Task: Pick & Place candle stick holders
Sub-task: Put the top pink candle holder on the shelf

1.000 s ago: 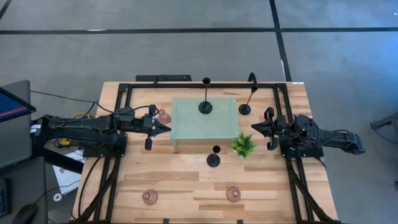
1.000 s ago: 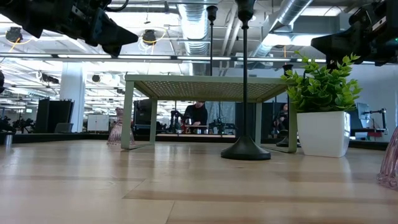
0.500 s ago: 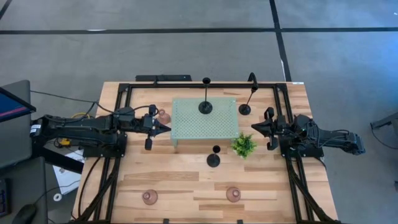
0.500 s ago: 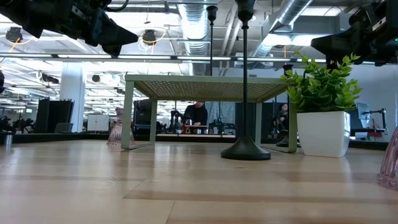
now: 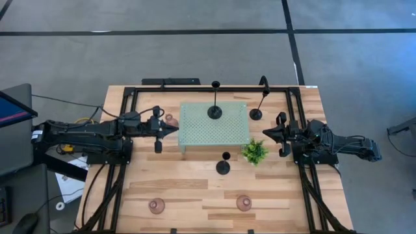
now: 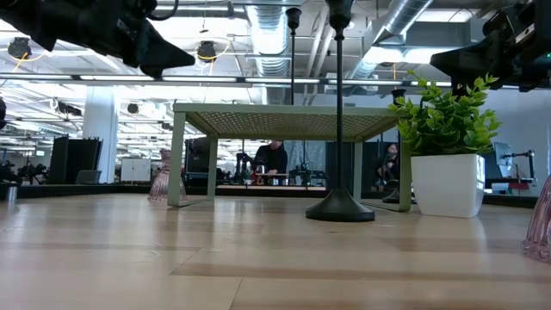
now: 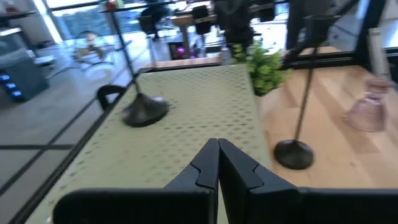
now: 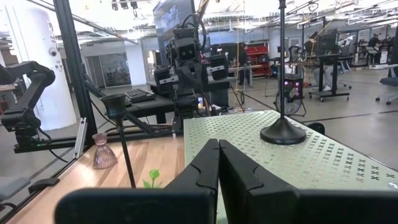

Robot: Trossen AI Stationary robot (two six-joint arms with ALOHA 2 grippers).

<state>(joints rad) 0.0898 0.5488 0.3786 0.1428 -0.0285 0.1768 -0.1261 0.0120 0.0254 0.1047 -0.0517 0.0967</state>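
A pale green perforated tray [image 5: 224, 130] stands at the table's middle. One black candle stick holder [image 5: 214, 112] stands on it by its disc base. A second [image 5: 256, 114] stands on the table off the tray's far right corner, a third [image 5: 223, 167] near the tray's front [image 6: 340, 207]. Pinkish holders sit left of the tray [image 5: 171, 120] and near the front edge [image 5: 156, 206] [image 5: 244, 203]. My left gripper [image 5: 175, 132] is shut and hovers at the tray's left side [image 7: 217, 146]. At the tray's right, my right gripper [image 5: 265, 132] hovers shut too [image 8: 219, 144].
A small green plant in a white pot [image 5: 255, 151] stands at the tray's near right corner, between the tray and my right gripper. Black frame rails [image 5: 123, 169] run along the table's left, right and far sides. Bare wood lies toward the front edge.
My left gripper has turned a little at the wrist, its shut tip swinging slightly toward the table's far edge, while the arm stays in place. Nothing on the table has moved.
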